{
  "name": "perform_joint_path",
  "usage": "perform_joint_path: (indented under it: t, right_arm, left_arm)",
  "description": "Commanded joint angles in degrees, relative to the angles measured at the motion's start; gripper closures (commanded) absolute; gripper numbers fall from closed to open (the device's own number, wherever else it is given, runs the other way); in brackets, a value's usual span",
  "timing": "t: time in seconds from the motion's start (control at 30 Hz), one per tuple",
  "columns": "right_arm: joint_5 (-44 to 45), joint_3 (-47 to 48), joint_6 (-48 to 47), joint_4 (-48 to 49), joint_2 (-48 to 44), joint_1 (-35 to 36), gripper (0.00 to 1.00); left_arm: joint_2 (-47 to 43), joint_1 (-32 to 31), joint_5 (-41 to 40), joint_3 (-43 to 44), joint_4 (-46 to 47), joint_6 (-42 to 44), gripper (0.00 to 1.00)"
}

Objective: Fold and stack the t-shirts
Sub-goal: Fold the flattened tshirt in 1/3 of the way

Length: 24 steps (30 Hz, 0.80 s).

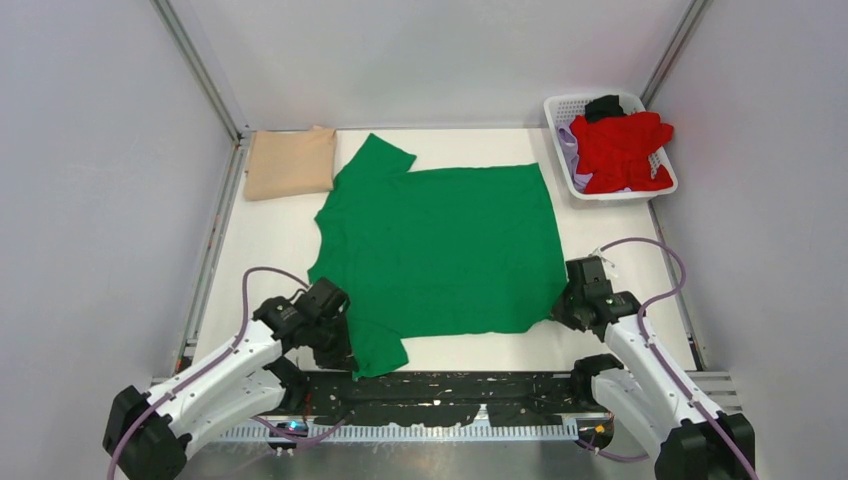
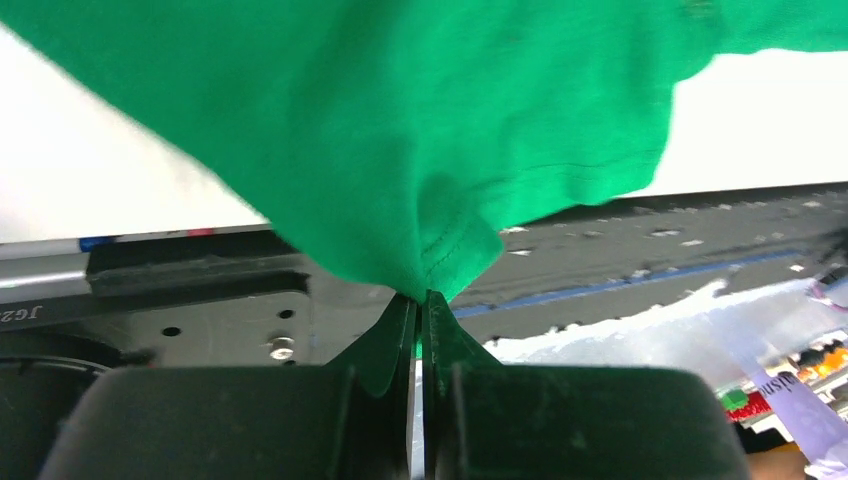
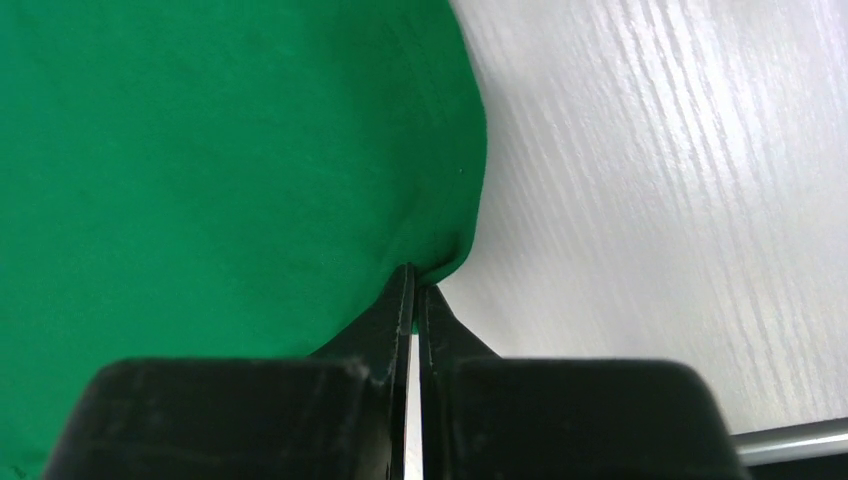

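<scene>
Both arms crouch low, left gripper and right gripper pinching green t-shirt.

Grey walls, white table (faintly wood-grained)

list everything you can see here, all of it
green t-shirt: one, bright green, spread flat across the middle of the table
tan shirt: one, beige, folded at the far left corner
basket: one, white lattice, far right corner
red shirt: one, red, heaped on top in the basket
lilac garment: one, lilac, under the red shirt, showing at the basket's left side
black garment: one, black, at the far end of the basket
table: one, white
left gripper: one, black, shut on the green t-shirt's near sleeve
right gripper: one, black, shut on its near hem corner
</scene>
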Motion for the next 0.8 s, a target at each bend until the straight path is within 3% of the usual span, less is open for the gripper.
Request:
perform_joint_path:
  t: [0.0, 0.13, 0.37, 0.77]
  right_arm:
    - [-2.7, 3.8, -2.7, 3.3, 0.2, 0.0, 0.95]
    - [-3.7, 6.4, -3.8, 6.0, 2.4, 0.0, 0.95]
    - [-3.5, 11.2, -3.2, 9.7, 6.0, 0.0, 0.95]
    - [-1.2, 17.4, -3.3, 12.0, 13.3, -3.1, 0.95]
  left_arm:
    - [2.1, -0.2, 3.6, 8.6, 6.4, 4.9, 1.0]
    - [6.1, 1.8, 6.4, 13.2, 8.6, 8.6, 1.0]
    - [15.4, 12.1, 10.5, 19.5, 13.9, 12.5, 1.0]
    - [29.7, 24.8, 12.6, 31.2, 20.2, 11.6, 1.0]
